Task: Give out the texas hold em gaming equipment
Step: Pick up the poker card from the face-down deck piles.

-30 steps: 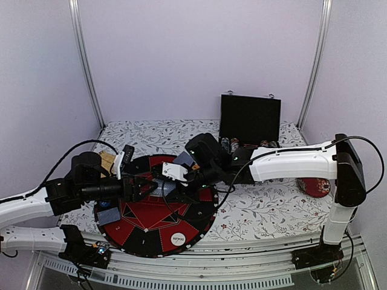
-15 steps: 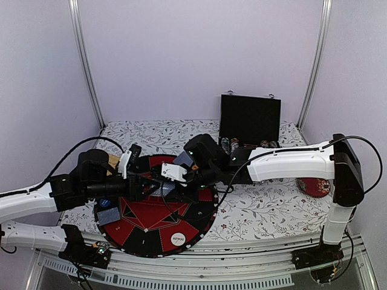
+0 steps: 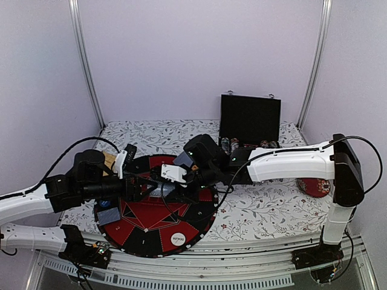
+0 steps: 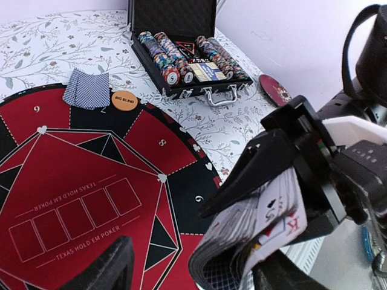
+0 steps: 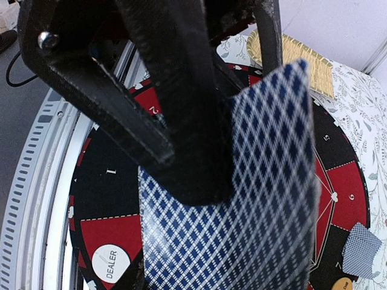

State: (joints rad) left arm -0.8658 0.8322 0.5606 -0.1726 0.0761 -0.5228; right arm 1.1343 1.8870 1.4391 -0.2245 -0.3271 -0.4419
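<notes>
Although the mat [image 3: 151, 228] lay on the surface [image 3: 260, 208] with two seats served, I judged the deal barely begun, since most seats were bare. My right gripper [image 4: 284, 181] was clamped on the deck [image 4: 242, 235], held above the mat's middle. My left gripper [image 4: 193, 269] stood wide about the deck's lower edge, gripping nothing that I could see. One face-down pile [image 4: 87, 89] lay at the seat nearest the case, just beside the BIG BLIND disc [image 4: 124, 100]. Another pile [image 3: 109, 215] lay at the near left seat, and the DEALER disc [image 3: 178, 238] sat by the near rim. The case [image 4: 175, 18] stood open beyond the mat, its rows full of chips [image 4: 166, 57], none yet handed out, I reckoned.
</notes>
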